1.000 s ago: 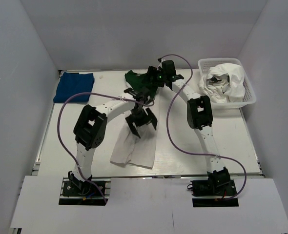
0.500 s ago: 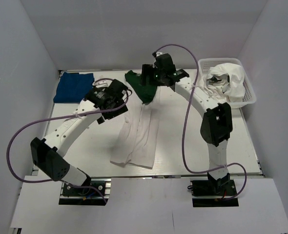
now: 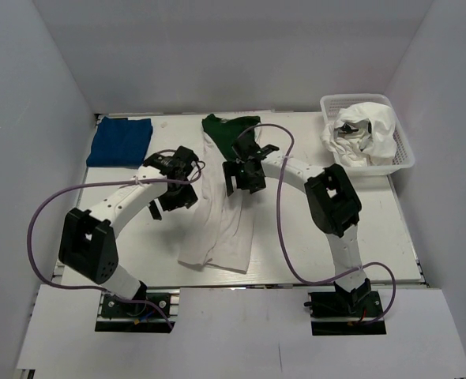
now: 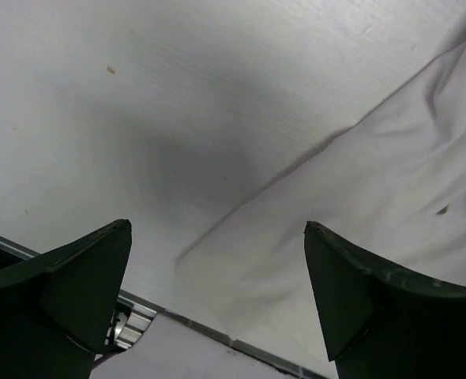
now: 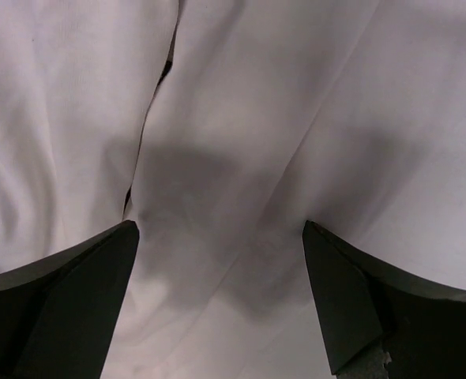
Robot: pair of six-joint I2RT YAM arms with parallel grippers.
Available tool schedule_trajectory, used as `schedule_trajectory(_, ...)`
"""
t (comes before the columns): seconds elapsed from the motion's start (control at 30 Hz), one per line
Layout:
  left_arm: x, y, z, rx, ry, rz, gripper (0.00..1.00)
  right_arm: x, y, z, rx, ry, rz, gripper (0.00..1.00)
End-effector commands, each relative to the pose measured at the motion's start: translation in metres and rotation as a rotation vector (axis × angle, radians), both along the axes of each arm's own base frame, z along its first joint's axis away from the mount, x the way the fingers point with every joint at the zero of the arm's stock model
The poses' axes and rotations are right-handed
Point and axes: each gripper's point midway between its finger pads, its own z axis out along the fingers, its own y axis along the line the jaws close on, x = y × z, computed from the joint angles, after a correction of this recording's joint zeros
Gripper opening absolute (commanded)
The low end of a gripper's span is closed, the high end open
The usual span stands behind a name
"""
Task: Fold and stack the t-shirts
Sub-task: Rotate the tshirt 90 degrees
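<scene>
From above, we see the white cotton tee with dark green sleeves (image 3: 221,229) lying as a long strip between both hands. The left gripper (image 3: 170,201) is beside its left edge and the right gripper (image 3: 243,180) over its middle, both spread wide and empty (poised, we judge, for the next fold). Beyond the left gripper, a folded royal-blue tee (image 3: 120,140) sits as the stack's base. Past the right, a white plastic basket (image 3: 404,154) holds crumpled white cloth (image 3: 367,130). The left wrist view shows bare white tabletop (image 4: 138,95) underneath, and the right wrist view shows the tee's creased fabric.

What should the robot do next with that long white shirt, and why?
Probably lower the right gripper, which hangs open over the white tee, and pinch the cloth. The tee lies as a long strip, not yet folded crosswise, and the left gripper is open beside its edge.
</scene>
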Motion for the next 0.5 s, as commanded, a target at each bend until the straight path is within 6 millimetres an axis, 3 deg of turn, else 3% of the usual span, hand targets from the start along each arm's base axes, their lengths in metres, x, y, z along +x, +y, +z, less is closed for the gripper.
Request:
schedule_trajectory(0.0,-0.010,-0.008,0.002,-0.115,-0.027,-0.050,1.00,0.014,-0.005,-0.003,-0.023,-0.018,-0.029,0.90)
schedule_trajectory(0.03,-0.016,-0.015,0.002,-0.167,-0.021,-0.061,1.00,0.015,-0.009,-0.017,-0.050,-0.004,-0.037,0.90)
schedule_trajectory(0.1,-0.029,-0.016,-0.013,-0.193,0.011,-0.080,1.00,0.024,-0.008,-0.018,-0.058,-0.012,-0.047,0.90)
schedule_trajectory(0.17,-0.041,-0.020,-0.021,-0.219,0.039,-0.105,1.00,0.030,-0.016,-0.034,-0.098,0.000,-0.056,0.90)
schedule_trajectory(0.2,-0.045,-0.024,-0.020,-0.253,0.041,-0.113,1.00,0.040,-0.011,-0.027,-0.087,-0.017,-0.056,0.90)
schedule_trajectory(0.27,-0.055,-0.032,-0.028,-0.290,0.060,-0.165,1.00,0.055,-0.019,-0.026,-0.124,-0.044,-0.067,0.90)
schedule_trajectory(0.3,-0.055,-0.045,-0.025,-0.369,0.045,-0.188,1.00,0.061,-0.018,-0.020,-0.117,-0.059,-0.062,0.90)
schedule_trajectory(0.33,-0.062,-0.048,-0.034,-0.387,0.069,-0.228,1.00,0.065,-0.019,-0.015,-0.110,-0.073,-0.032,0.90)
schedule_trajectory(0.37,-0.062,-0.053,-0.035,-0.419,0.059,-0.239,1.00,0.063,-0.004,0.005,-0.031,-0.078,0.018,0.90)
schedule_trajectory(0.43,-0.066,-0.060,-0.039,-0.448,0.067,-0.283,1.00,0.050,0.010,0.020,0.020,-0.085,0.124,0.90)
schedule_trajectory(0.47,-0.069,-0.058,-0.044,-0.442,0.084,-0.279,1.00,0.040,0.024,0.055,0.110,-0.117,0.176,0.90)
